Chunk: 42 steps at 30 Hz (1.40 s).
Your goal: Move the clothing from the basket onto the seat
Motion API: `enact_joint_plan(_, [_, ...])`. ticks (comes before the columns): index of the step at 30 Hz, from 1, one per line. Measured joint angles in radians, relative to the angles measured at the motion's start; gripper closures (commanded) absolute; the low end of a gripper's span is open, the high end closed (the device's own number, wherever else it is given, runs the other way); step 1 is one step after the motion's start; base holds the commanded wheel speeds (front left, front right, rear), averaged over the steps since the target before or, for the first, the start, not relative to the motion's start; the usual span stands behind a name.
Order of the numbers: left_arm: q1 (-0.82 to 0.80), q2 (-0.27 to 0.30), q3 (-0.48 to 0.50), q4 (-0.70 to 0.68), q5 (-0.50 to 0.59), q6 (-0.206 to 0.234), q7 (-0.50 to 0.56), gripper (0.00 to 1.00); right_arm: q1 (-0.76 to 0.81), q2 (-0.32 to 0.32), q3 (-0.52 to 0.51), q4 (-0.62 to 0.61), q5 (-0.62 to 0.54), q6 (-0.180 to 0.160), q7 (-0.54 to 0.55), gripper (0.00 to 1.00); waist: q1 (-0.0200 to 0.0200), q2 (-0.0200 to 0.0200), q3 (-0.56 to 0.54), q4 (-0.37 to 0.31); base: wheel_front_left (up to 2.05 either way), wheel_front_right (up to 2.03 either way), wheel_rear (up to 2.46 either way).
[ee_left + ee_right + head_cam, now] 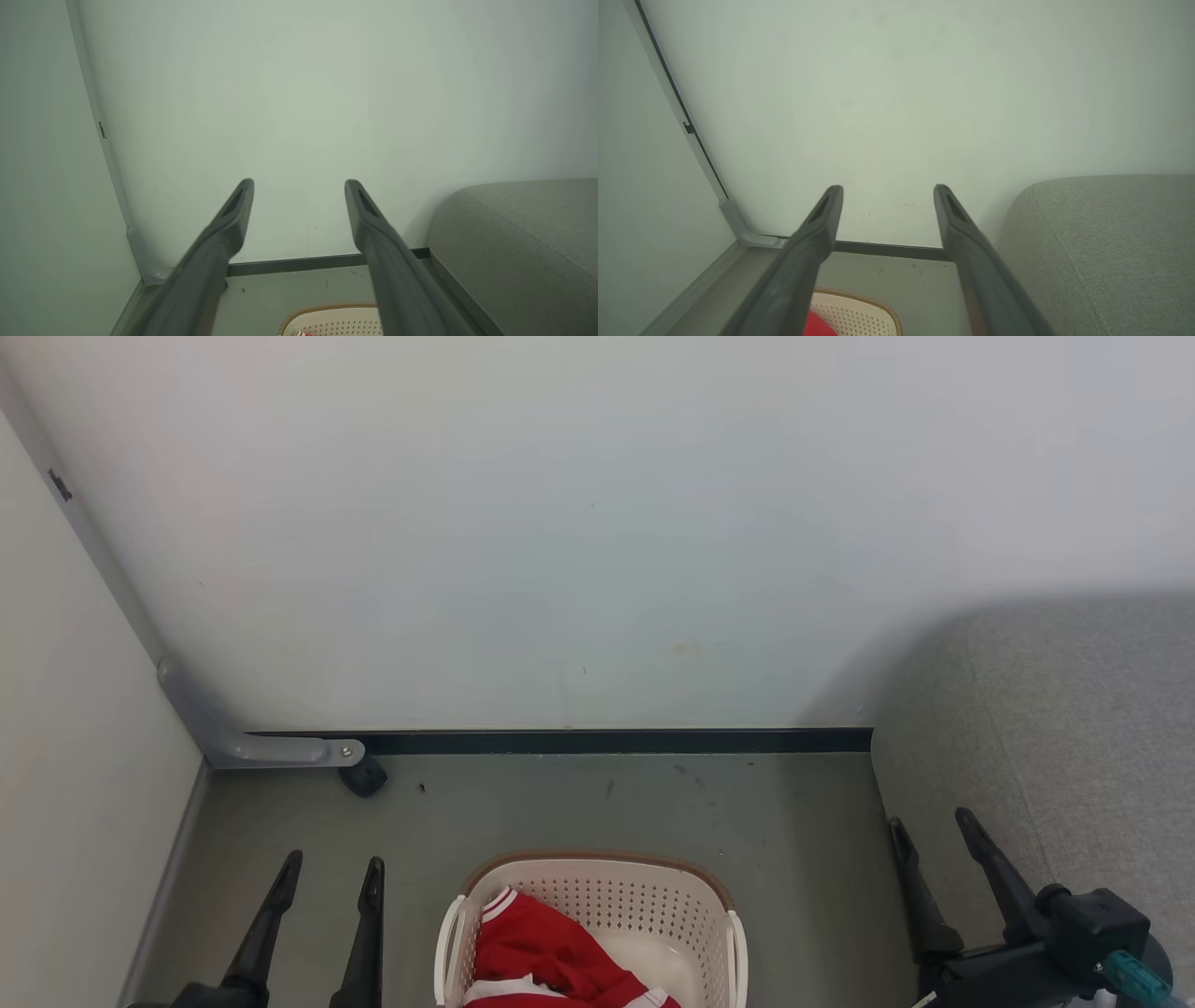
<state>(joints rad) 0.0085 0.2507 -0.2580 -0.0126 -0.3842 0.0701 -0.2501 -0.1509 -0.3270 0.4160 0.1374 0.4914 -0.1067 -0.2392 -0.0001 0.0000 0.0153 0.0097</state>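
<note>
The cream basket [644,887] with a brown rim stands on the floor at the bottom centre of the head view. Red clothing [546,947] with white trim lies inside it, toward its left side. The grey seat [1074,728] fills the right side. My left gripper [331,873] is open to the left of the basket, empty. My right gripper [934,826] is open to the right of the basket, in front of the seat's edge, also empty. The left wrist view shows the basket's rim [327,310] and the seat [523,242]; the right wrist view shows the basket [859,312], a bit of red clothing [817,326] and the seat [1101,242].
A pale wall [597,523] with a dark skirting strip [607,741] closes the back. A white panel [75,756] stands on the left, on a grey bracket [252,742] with a black caster [362,775]. Grey-green floor [607,803] lies between the basket and the wall.
</note>
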Motion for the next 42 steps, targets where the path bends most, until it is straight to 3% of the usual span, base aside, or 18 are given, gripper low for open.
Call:
enact_joint_plan(18, [0.014, -0.004, 0.023, -0.013, -0.015, -0.009, -0.003, 0.0, 0.018, 0.007, -0.063, -0.022, 0.011, -0.008, -0.007, 0.0, 0.0001, 0.0, 0.041, -0.015, 0.0, 0.0, 0.0])
enact_joint_plan(42, [-0.083, -0.002, 0.018, 0.023, -0.04, -0.054, 0.012, 0.0, 0.034, 0.064, -0.121, -0.047, -0.002, -0.017, -0.01, 0.0, 0.0002, 0.0, 0.227, -0.048, 0.0, 0.0, 0.0])
